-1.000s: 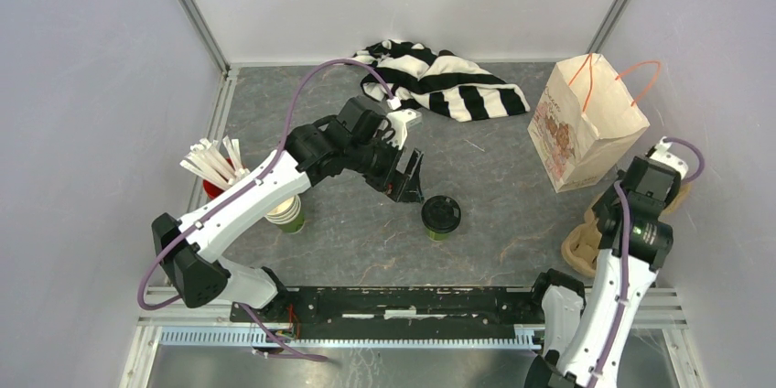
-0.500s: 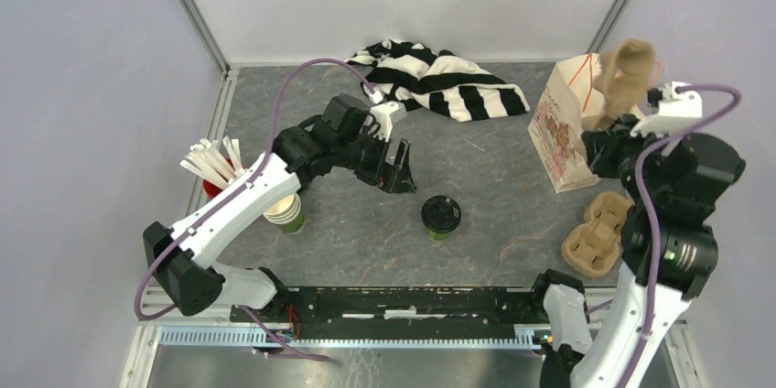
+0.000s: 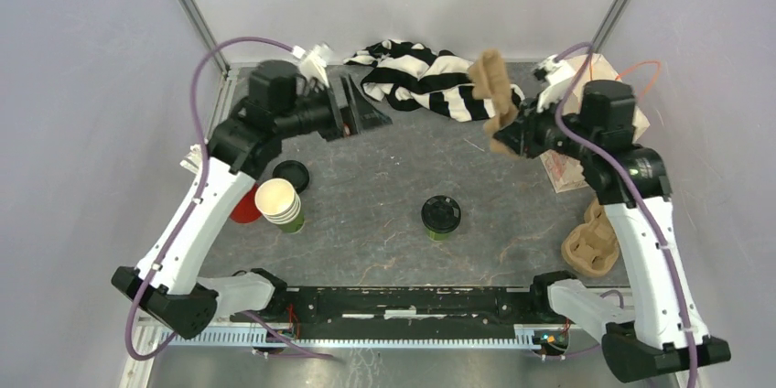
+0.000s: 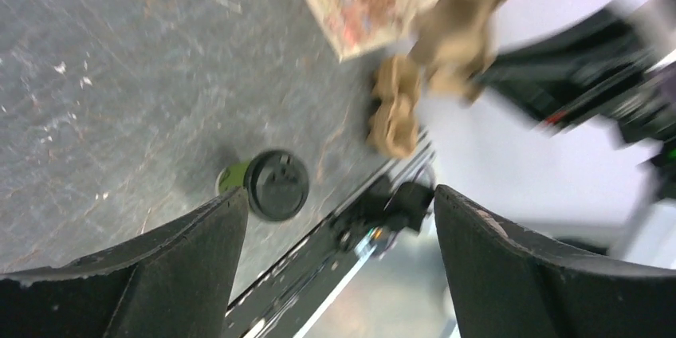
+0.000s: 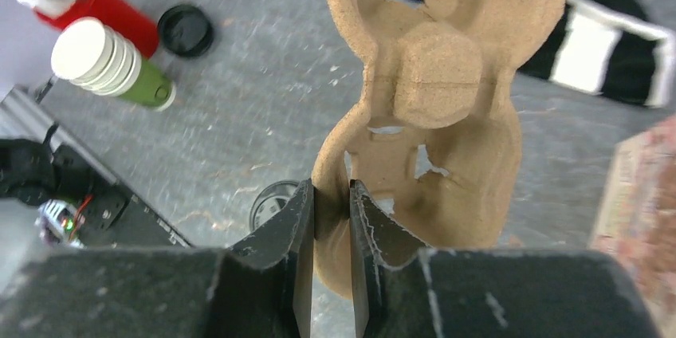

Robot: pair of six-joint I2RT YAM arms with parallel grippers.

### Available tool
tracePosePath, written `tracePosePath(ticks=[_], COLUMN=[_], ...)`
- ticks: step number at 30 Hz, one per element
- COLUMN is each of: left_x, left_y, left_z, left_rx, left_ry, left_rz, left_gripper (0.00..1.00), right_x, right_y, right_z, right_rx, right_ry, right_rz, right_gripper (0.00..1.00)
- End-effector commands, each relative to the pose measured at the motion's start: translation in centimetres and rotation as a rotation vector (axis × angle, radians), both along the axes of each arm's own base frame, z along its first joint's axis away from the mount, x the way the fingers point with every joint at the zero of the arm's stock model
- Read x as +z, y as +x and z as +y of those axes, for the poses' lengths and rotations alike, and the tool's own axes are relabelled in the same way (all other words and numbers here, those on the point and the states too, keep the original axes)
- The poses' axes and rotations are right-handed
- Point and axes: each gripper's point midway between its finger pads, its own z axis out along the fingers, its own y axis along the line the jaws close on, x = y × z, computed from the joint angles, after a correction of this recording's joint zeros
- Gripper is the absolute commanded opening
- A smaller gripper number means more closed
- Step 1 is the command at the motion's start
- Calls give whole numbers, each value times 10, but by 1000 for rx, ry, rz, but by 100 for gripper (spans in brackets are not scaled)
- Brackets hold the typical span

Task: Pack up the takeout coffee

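The takeout coffee (image 3: 440,216), a small green cup with a black lid, stands upright in the middle of the table. It also shows in the left wrist view (image 4: 275,185) and partly behind the fingers in the right wrist view (image 5: 271,201). My right gripper (image 3: 515,136) is shut on a brown pulp cup carrier (image 3: 492,95) and holds it in the air behind and a little right of the coffee; the right wrist view shows the grip (image 5: 331,202) on the carrier's edge (image 5: 446,91). My left gripper (image 3: 361,112) is open and empty, raised near the back left.
A paper bag (image 3: 565,168) stands behind the right arm. A second pulp carrier (image 3: 595,240) lies at the right edge. A striped cloth (image 3: 430,77) lies at the back. A stack of lidless green cups (image 3: 279,203), a loose black lid (image 3: 291,175) and a red cup (image 3: 245,210) sit at the left.
My right gripper has swung the carrier left and back, to just left of the bag. My left arm has lifted and pulled back to the far left, uncovering the loose lid.
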Motion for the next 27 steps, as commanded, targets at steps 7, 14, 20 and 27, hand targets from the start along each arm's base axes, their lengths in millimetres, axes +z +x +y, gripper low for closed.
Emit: tracePosePath(ticks=[7,14,20,27], left_x=[63,51,25,12], left_y=[14,22,35,31], left_z=[40,46,49,56], left_rx=[91,64,77,101], left_ry=[-223,-231,-161,-101], left_rz=[218,307,333,342], left_gripper=[89,78,64,55], right_x=[-30,-46,-40,-43], right_y=[-19,-48,-60,-55], right_z=[94,131,164,167], right_rx=[289,444,489,453], right_ry=[-198,-446,-457,-503], right_rz=[-52,-177,-257,-276], right_gripper=[0,1,1,1])
